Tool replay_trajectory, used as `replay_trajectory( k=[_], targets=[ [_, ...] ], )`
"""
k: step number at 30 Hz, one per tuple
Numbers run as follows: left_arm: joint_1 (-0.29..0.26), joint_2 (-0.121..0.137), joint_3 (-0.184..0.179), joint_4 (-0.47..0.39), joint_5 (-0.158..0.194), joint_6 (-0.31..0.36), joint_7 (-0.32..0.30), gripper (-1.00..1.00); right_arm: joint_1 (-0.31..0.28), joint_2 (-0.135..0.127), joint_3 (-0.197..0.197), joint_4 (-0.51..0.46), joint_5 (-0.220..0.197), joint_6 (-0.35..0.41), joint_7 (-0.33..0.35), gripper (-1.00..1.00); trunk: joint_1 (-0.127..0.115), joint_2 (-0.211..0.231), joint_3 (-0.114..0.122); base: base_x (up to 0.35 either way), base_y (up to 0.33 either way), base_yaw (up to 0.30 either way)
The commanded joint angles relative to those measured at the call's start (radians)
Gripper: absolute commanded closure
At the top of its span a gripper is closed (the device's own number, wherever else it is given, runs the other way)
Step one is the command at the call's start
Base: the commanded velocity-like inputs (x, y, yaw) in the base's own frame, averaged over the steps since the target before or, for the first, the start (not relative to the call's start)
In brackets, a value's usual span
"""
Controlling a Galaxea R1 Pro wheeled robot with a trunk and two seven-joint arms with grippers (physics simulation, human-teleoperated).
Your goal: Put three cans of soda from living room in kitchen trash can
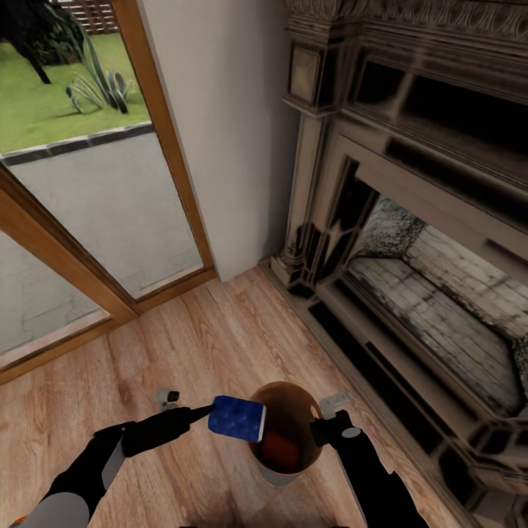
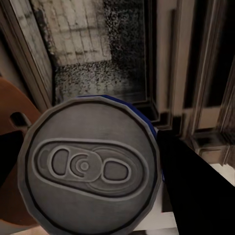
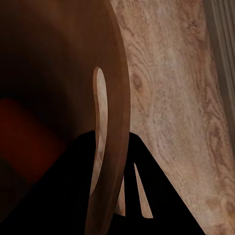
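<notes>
My left gripper (image 1: 211, 413) is shut on a dark blue can of soda (image 1: 238, 419), which lies on its side just above the left rim of the tash can (image 1: 282, 387). The left wrist view looks onto the can's silver top (image 2: 88, 166), with a dark finger (image 2: 196, 188) beside it. The bin is brown inside and stands on the living room's wood floor. An orange-red shape (image 1: 279, 444) lies at its bottom. My right gripper (image 1: 320, 430) is shut on the bin's right wall (image 3: 115, 122), one finger inside and one outside.
A dark stone fireplace (image 1: 411, 279) runs along the right, close to the bin. Wood-framed glass doors (image 1: 88, 205) fill the left, with a white wall between them and the fireplace. Light plank floor (image 1: 205, 345) lies ahead of both arms.
</notes>
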Motion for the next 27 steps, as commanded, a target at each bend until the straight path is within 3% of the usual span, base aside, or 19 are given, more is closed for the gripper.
replay_trajectory(
  k=[1, 5, 13, 21, 26, 27],
  targets=[
    [0.0, -0.001, 0.0, 0.0, -0.001, -0.003, 0.0, 1.0, 0.0, 0.0, 0.0, 0.0, -0.011, 0.001, 0.004, 1.0, 0.0, 0.0, 0.0, 0.0, 0.0, 0.0],
    [0.0, -0.01, 0.0, -0.002, -0.001, -0.004, 0.004, 1.0, 0.0, 0.0, 0.0, 0.0, -0.011, 0.001, 0.004, 1.0, 0.0, 0.0, 0.0, 0.0, 0.0, 0.0],
    [0.0, -0.048, -0.002, -0.008, -0.002, -0.006, 0.087, 1.0, 0.0, -0.001, 0.002, 0.0, -0.011, 0.001, 0.004, 1.0, 0.0, 0.0, 0.0, 0.0, 0.0, 0.0],
    [0.0, -0.053, -0.003, -0.012, -0.003, -0.007, 0.135, 1.0, 0.0, -0.001, 0.001, 0.0, -0.012, 0.001, 0.004, 1.0, 0.0, 0.0, 0.0, 0.0, 0.0, 0.0],
    [0.0, -0.059, -0.045, -0.012, -0.003, -0.007, 0.173, 1.0, 0.0, -0.001, 0.001, 0.0, -0.012, 0.001, 0.004, 1.0, 0.0, 0.0, 0.0, 0.0, 0.0, 0.0],
    [0.0, -0.067, -0.061, -0.013, -0.002, -0.01, 0.215, 1.0, 0.0, -0.001, 0.001, 0.0, -0.012, 0.001, 0.004, 1.0, 0.0, 0.0, 0.0, 0.0, 0.0, 0.0]
  ],
)
